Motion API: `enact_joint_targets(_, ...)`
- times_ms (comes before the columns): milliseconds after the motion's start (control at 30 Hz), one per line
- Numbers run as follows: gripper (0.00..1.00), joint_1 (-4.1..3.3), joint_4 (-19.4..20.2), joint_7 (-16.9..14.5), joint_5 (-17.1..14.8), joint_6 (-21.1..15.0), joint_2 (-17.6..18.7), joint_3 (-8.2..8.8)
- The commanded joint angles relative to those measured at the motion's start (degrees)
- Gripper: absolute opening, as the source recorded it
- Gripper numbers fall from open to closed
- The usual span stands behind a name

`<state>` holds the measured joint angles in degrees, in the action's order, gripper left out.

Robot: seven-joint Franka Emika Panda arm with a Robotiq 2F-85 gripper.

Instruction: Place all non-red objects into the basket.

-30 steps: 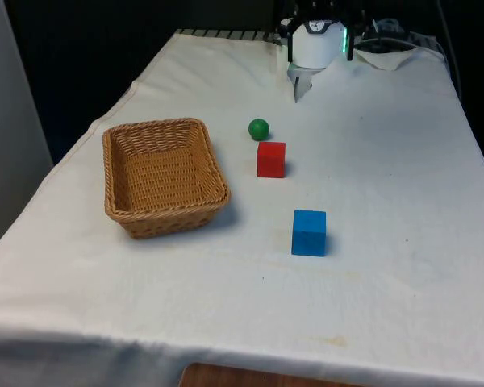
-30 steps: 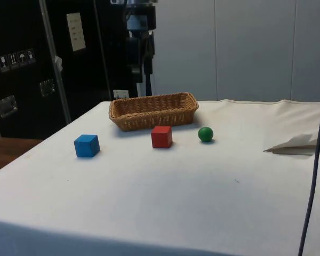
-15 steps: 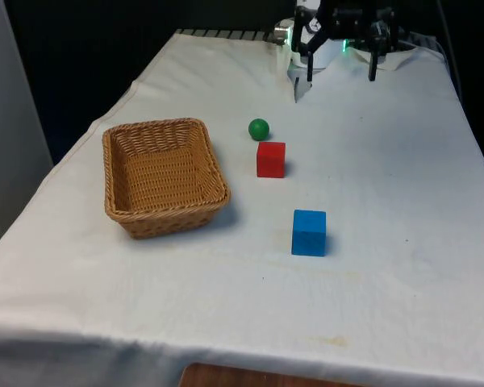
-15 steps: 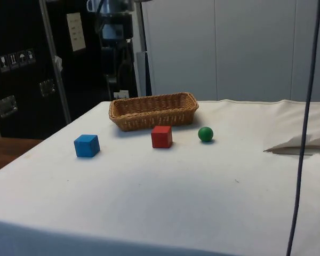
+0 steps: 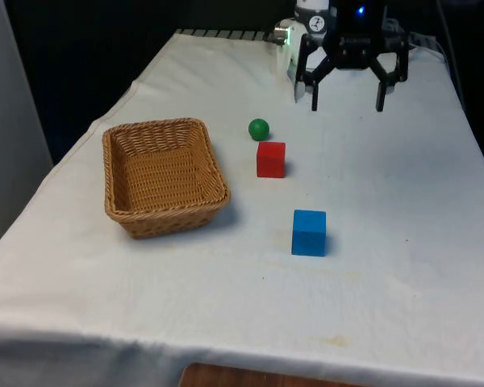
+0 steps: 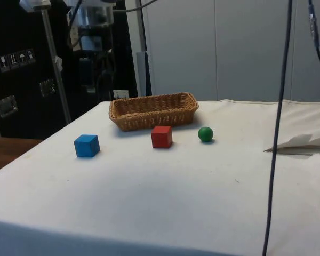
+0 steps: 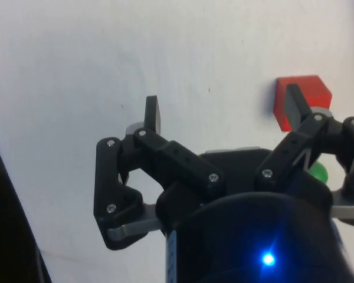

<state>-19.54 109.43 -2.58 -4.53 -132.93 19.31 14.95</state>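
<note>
A woven basket (image 5: pixel 165 173) (image 6: pixel 153 110) stands toward the front view's left. A green ball (image 5: pixel 259 128) (image 6: pixel 205 134) lies just behind a red cube (image 5: pixel 271 159) (image 6: pixel 161 136). A blue cube (image 5: pixel 309 232) (image 6: pixel 87 145) sits alone, nearer the front edge. My gripper (image 5: pixel 347 101) hangs open above the cloth at the far end, to the right of the ball and clear of every object. In the wrist view my gripper (image 7: pixel 224 109) holds nothing. There the red cube (image 7: pixel 310 88) shows past one finger, and the green ball (image 7: pixel 320 173) peeks out beside the gripper body.
Crumpled white paper (image 5: pixel 391 56) (image 6: pixel 301 144) lies at the table's far end. A dark cable (image 6: pixel 277 133) hangs down across the side view. Bare cloth stretches along the front view's right side and near the front edge.
The gripper has dropped lower and moved forward from the table's far end, toward the objects, and its spread fingers now show. The basket, ball and cubes have not moved.
</note>
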Motion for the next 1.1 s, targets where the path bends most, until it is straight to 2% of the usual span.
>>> enact_joint_targets(0,1.0,0.4,-0.86,-0.69,-0.97,0.17,0.74,-0.29)
enact_joint_targets(133,1.0,0.74,-3.55,-1.43,-1.72,0.29,3.32,0.06)
enact_joint_targets(167,1.0,0.23,-2.81,-0.63,-0.86,0.0,2.69,0.34)
enact_joint_targets(200,1.0,0.8,-4.18,-1.6,-1.95,0.23,3.95,0.17)
enact_joint_targets(400,1.0,1.49,-8.25,-3.21,-3.9,0.11,8.19,0.8)
enact_joint_targets(433,1.0,0.92,-7.62,-2.52,-3.09,0.0,7.68,1.2)
enact_joint_targets(467,1.0,1.66,-8.77,-3.55,-4.13,0.17,8.65,0.97)
enact_joint_targets(700,1.0,2.41,-12.72,-6.59,-6.93,0.57,12.2,2.52)
enact_joint_targets(733,1.0,2.46,-13.24,-6.99,-7.33,0.63,12.61,2.69)
enact_joint_targets(767,1.0,1.78,-12.55,-6.47,-6.76,0.06,12.26,3.21)
enact_joint_targets(800,1.0,2.52,-13.69,-7.33,-7.68,0.69,13.01,2.86)
enact_joint_targets(933,1.0,3.15,-16.1,-9.4,-9.8,0.69,15.36,3.67)
enact_joint_targets(1033,1.0,3.27,-16.96,-10.94,-11.46,0.57,16.39,4.24)
enact_joint_targets(1067,1.0,2.69,-16.79,-10.66,-11.23,0.23,16.44,4.87)
